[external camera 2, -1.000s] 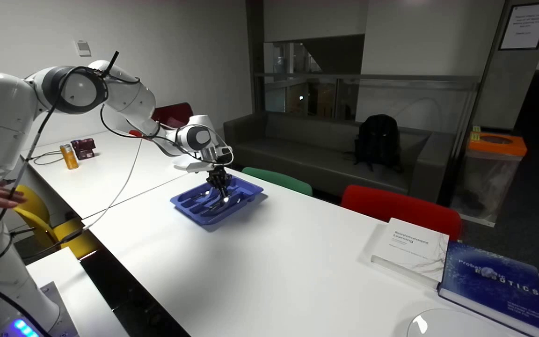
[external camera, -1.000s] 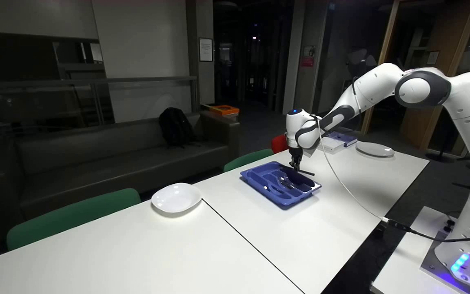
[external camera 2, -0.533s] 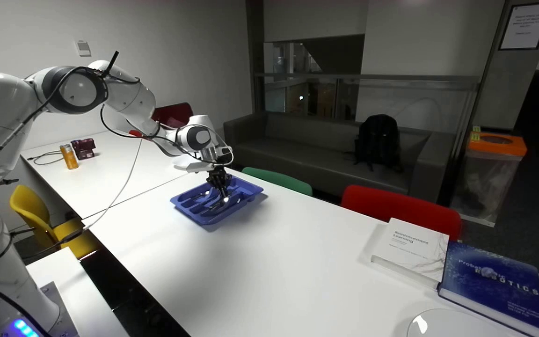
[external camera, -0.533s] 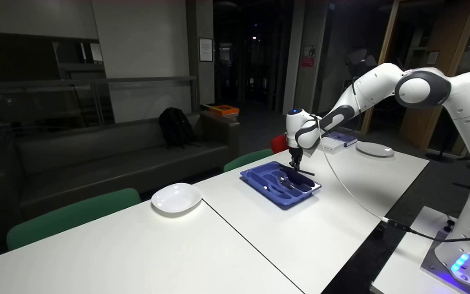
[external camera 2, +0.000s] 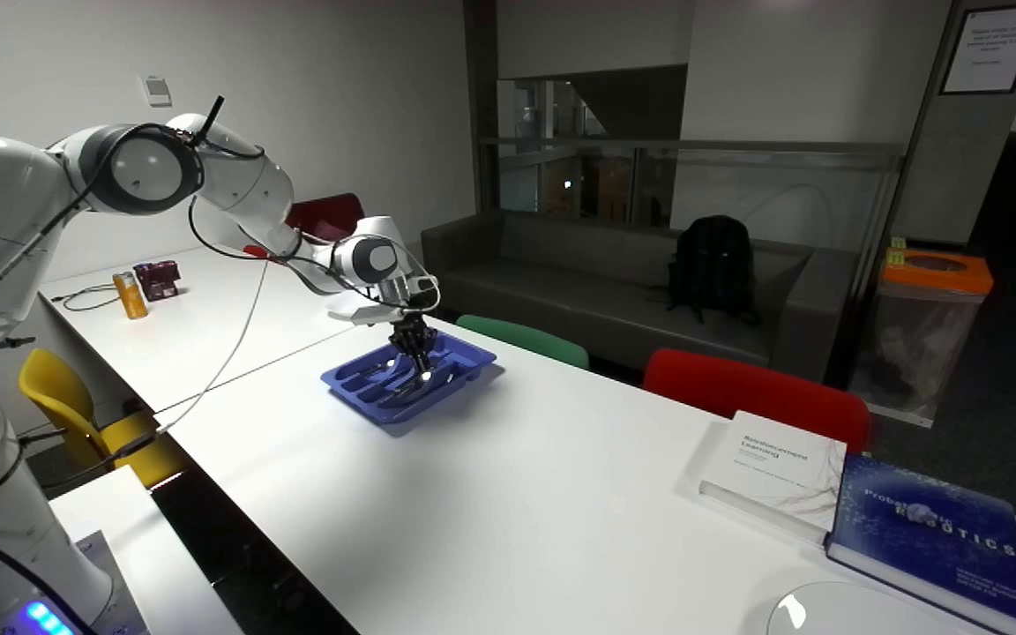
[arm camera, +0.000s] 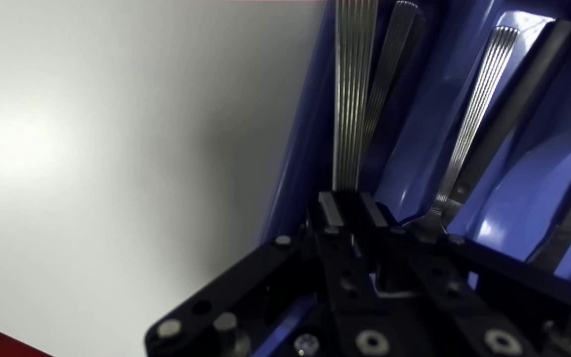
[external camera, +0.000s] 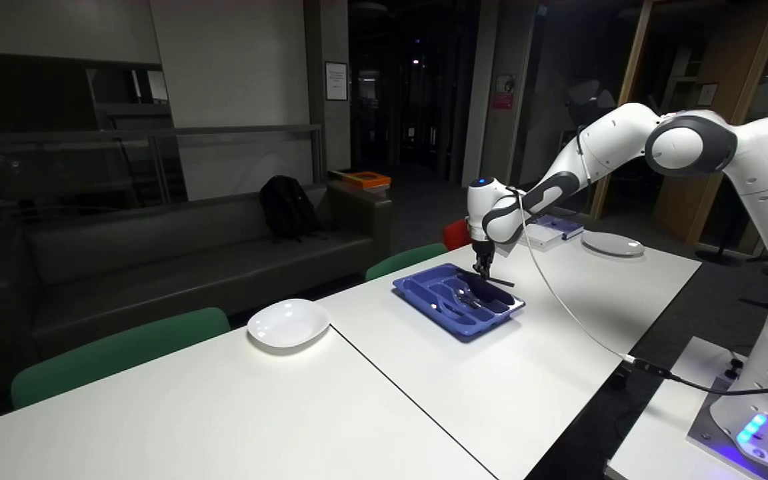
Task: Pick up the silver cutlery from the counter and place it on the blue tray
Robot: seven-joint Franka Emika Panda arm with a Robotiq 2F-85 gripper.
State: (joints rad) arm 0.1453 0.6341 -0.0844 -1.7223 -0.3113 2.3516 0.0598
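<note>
The blue tray [external camera: 417,309] lies on the white counter [external camera: 544,347] and also shows in an exterior view [external camera 2: 391,414]. My gripper [arm camera: 349,201] points down over one long side of the tray, as both exterior views show [external camera: 483,275] [external camera 2: 422,369]. Its fingers are closed on a silver utensil with a ribbed handle [arm camera: 354,89]; its far end is hidden by the gripper. In an exterior view the handle [external camera: 501,282] sticks out over the rim. More silver cutlery [arm camera: 479,106] and dark-handled pieces [arm camera: 518,106] lie in the tray's compartments. A ribbed handle [arm camera: 389,62] lies under the held one.
A white plate [external camera: 289,323] sits on the counter beyond the seam. A grey-white plate [external camera: 614,243] and two books [external camera 2: 777,472] [external camera 2: 936,538] are at the opposite end. A white cable [external camera: 561,300] hangs from the arm to the counter. An orange can [external camera 2: 130,295] stands farther off.
A person's hand at the left edge of an exterior view has gone out of view. The arm, gripper, utensil and tray have not visibly moved.
</note>
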